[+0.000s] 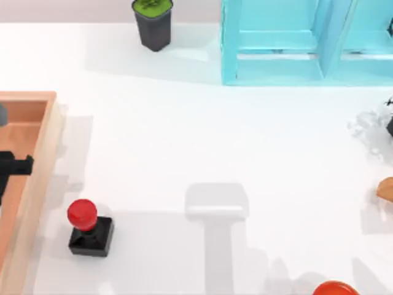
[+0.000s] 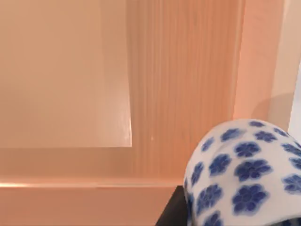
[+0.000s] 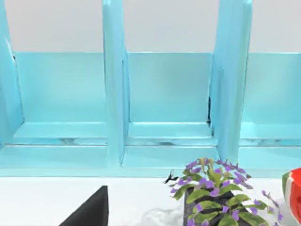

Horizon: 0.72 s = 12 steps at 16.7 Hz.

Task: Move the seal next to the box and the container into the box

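Two of the task's things lie at the table's left side in the top view. The box [image 1: 44, 157], a shallow light-wood tray with an orange-brown floor, runs along the left edge, and the seal [image 1: 89, 227] stands upright on the white table [image 1: 202, 141] just beside the box's right rim, near the tray's lower end, its red ball knob above the black square base.

Over the box's floor, at the top view's left edge, a dark part of my left gripper [image 1: 11, 167] reaches in above the tray. The seal sits apart from it, outside the rim and toward the table's near side. In the left wrist view the container [image 2: 244, 174], white with blue flowers, sits close against the camera with a dark finger [image 2: 171, 212] touching its side, and the box's wood floor and rim [image 2: 178, 84] lie beneath it. The cup appears gripped by the left gripper above the tray; I cannot tell whether it touches the floor.

My right arm is off at the right side of the table. Its wrist view looks at the turquoise shelf unit [image 3: 117, 94], a potted plant with purple flowers [image 3: 214, 193], and a dark fingertip [image 3: 91, 209] at the frame's edge; whether the right gripper's fingers are apart or together I cannot tell.

A dark grey pot with a green top [image 1: 152, 21] stands at the far edge of the table, and a red-orange round object [image 1: 336, 287] lies at the near right.
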Available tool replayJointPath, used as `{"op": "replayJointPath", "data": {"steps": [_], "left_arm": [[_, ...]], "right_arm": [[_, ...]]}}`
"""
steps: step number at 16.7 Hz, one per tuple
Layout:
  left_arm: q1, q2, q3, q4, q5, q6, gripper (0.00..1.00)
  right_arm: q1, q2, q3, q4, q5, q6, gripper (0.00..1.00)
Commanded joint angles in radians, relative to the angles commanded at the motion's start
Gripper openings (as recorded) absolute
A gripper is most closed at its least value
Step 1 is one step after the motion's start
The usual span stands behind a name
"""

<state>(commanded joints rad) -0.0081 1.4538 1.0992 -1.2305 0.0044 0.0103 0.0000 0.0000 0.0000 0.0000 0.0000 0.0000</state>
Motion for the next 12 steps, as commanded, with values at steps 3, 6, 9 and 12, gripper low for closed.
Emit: {"op": "replayJointPath", "data": {"steps": [3, 6, 9, 12], "left_arm": [[0.098, 0.004, -0.003, 0.001, -0.003, 0.097, 0.0], [0.193, 0.006, -0.004, 0.002, -0.005, 0.197, 0.0], [0.318, 0.007, -0.003, 0.006, 0.0, 0.324, 0.0], [0.4, -0.005, -0.015, 0.019, -0.002, 0.405, 0.0]], "right_arm": [[0.0, 0.0, 0.0, 0.0, 0.0, 0.0, 1.0], [0.0, 0.0, 0.0, 0.0, 0.0, 0.0, 1.0], [0.0, 0.0, 0.0, 0.0, 0.0, 0.0, 1.0], [0.0, 0.0, 0.0, 0.0, 0.0, 0.0, 1.0]]}}
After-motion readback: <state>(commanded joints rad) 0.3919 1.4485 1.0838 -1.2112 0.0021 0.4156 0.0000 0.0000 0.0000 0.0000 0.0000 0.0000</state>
